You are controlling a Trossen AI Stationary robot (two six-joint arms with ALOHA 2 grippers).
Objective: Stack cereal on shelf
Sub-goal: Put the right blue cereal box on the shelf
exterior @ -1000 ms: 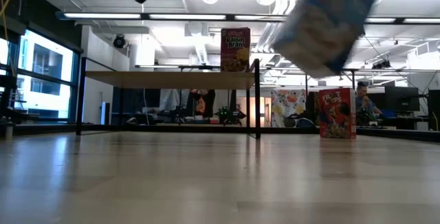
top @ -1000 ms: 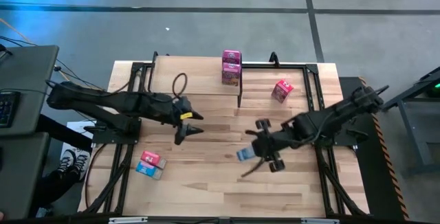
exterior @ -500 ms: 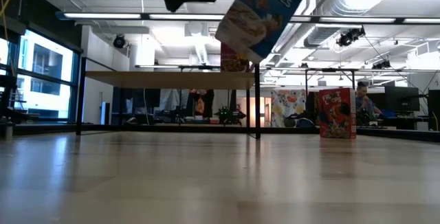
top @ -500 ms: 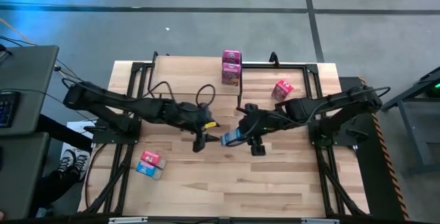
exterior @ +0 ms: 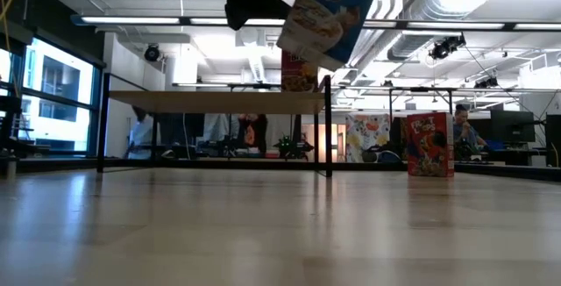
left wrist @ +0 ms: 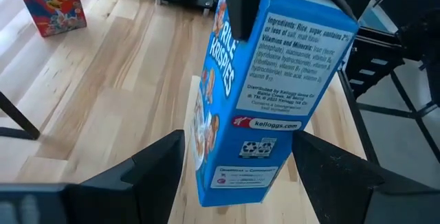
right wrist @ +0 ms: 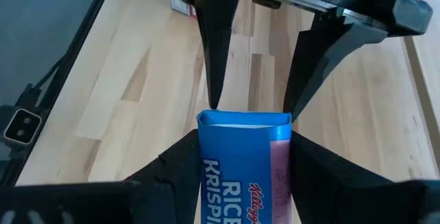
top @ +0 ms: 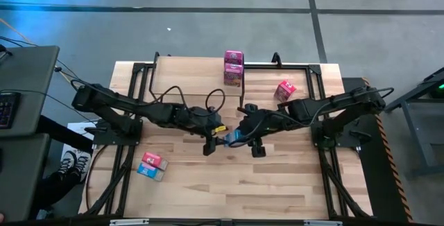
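Note:
My right gripper (top: 240, 135) is shut on a blue Rice Krispies box (top: 232, 138), held in the air above the table's middle; the box also shows in the low view (exterior: 326, 14). My left gripper (top: 210, 145) is open. Its two fingers (left wrist: 161, 161) stand on either side of the box's free end (left wrist: 237, 183); I cannot tell whether they touch it. A magenta box (top: 234, 67) stands on the shelf (top: 194, 80). A red box (top: 284, 91) stands upright on the table at the far right. My right gripper pinches the blue box's two wide faces (right wrist: 278, 161) between its two fingers. The fingers come slanting down from the table's right and lie along the box. The box is lifted clear of the table and sits tilted in the low view.
A pink box (top: 151, 160) and a blue box (top: 150, 172) lie near the table's near left. The shelf's black legs (exterior: 328, 128) stand behind the held box. Black frame rails (top: 316, 91) run along the table's sides.
My right gripper has carried the blue box up and toward the table's left and far side, turning it. My left gripper has gone toward the table's right until its open fingers stand around the box's free end.

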